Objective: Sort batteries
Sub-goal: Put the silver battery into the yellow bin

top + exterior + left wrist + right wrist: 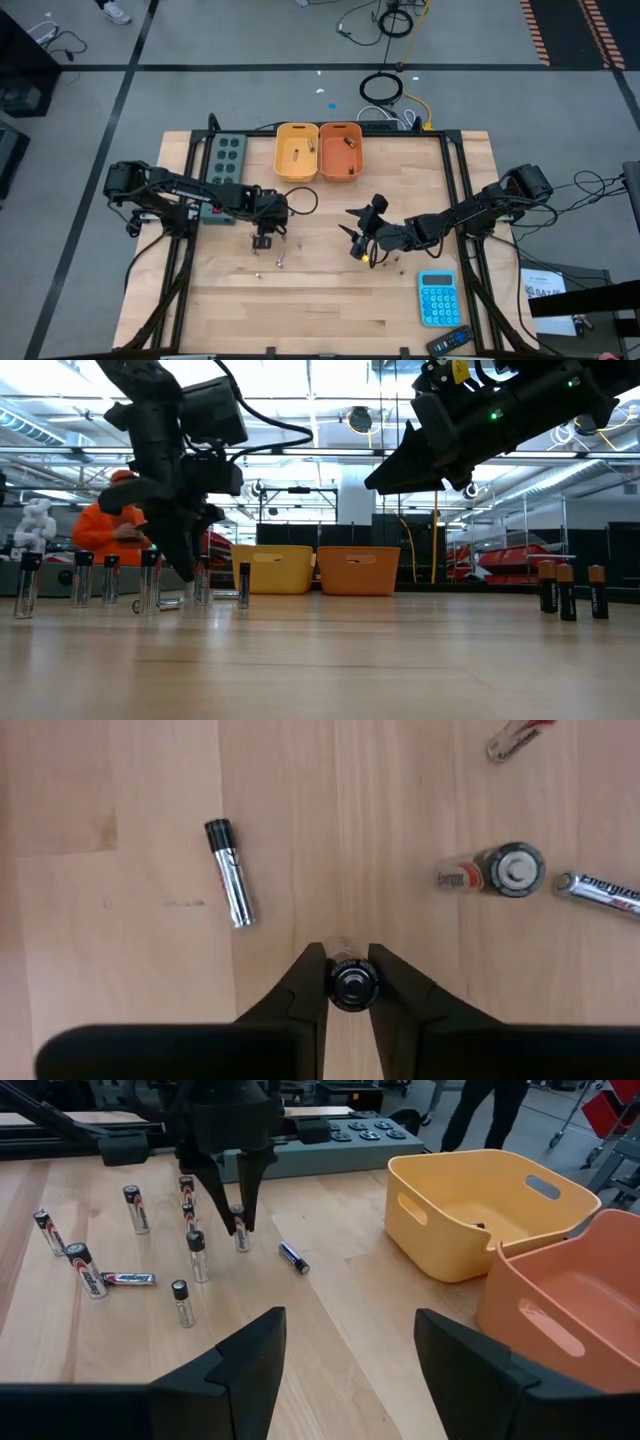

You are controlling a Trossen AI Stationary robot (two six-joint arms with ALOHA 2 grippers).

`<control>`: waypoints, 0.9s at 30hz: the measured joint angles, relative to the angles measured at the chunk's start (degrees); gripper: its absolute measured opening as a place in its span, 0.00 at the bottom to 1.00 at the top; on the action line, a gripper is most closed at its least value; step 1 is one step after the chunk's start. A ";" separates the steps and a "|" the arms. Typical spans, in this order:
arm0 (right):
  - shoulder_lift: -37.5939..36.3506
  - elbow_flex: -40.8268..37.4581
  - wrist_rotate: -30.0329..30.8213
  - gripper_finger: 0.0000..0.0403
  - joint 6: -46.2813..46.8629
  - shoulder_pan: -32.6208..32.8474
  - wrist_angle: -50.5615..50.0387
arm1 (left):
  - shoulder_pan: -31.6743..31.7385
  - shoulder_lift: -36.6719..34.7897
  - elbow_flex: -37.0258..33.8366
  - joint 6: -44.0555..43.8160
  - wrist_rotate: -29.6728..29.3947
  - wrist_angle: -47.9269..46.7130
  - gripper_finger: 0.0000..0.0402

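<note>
Batteries stand and lie scattered on the wooden tabletop near the left hand, which points straight down and grips one upright battery between its fingers. Further right, the right hand hovers open above the tabletop, facing the left hand.

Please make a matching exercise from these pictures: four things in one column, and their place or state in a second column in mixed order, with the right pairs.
Things:
1. left tool
2. right tool
3. blue calculator
4. yellow bin

Place or state:
A. at the far edge of the table, beside the orange bin
B. shut on an upright battery
C. open, holding nothing
D. lying near the table's front right corner

Pairs: 1-B, 2-C, 3-D, 4-A
</note>
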 joint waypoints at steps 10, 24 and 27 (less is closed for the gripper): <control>0.02 0.00 0.00 0.53 -0.16 0.00 -0.02 | 4.06 -5.86 9.60 5.77 1.58 -2.61 0.13; 0.04 0.00 -0.15 0.53 -0.33 0.00 -0.46 | 24.31 -4.59 10.27 15.01 -14.28 13.27 0.35; 0.04 0.00 -0.14 0.53 -0.31 0.00 -0.72 | 24.72 -4.79 10.54 15.29 -14.05 11.33 0.45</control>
